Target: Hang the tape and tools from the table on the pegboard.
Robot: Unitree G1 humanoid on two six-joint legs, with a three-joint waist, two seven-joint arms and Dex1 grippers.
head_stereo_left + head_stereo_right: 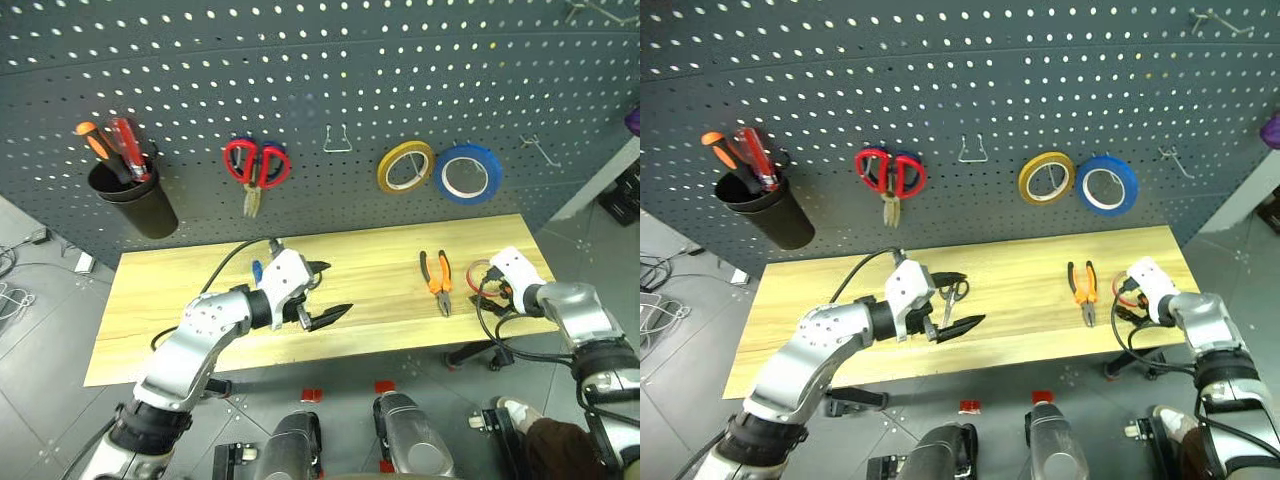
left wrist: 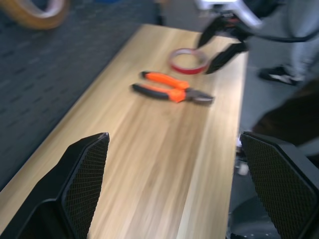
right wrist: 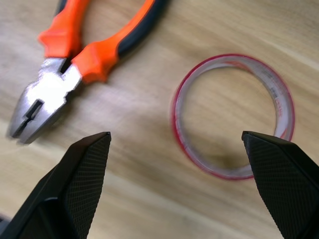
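Hidden or unclear items: the blue-handled screwdriver (image 1: 257, 271) shows only as a short blue end behind the left wrist. The black-handled scissors (image 1: 952, 293) lie just beyond the left gripper (image 1: 958, 300), partly screened by its fingers. The red tape (image 3: 233, 115) is largely covered by the right gripper (image 1: 497, 293) in the head views; a red arc shows beside the white wrist housing.

Left gripper: fingers spread wide, holding nothing, pointing across the table (image 1: 380, 300) toward the pliers (image 1: 437, 281). Contact with the scissors cannot be determined.

Right gripper: fingers spread wide, holding nothing, hanging over the tape at the right end of the table. In the right wrist view the ring lies flat on the wood between the two fingertips and nearer one of them; contact cannot be determined.

Task items: the pliers lie flat just beside the tape, apart from it. All items remain on the table. The pegboard (image 1: 330, 70) behind carries red-handled scissors (image 1: 256, 170), a yellow roll (image 1: 405, 167) and a blue roll (image 1: 467, 173).
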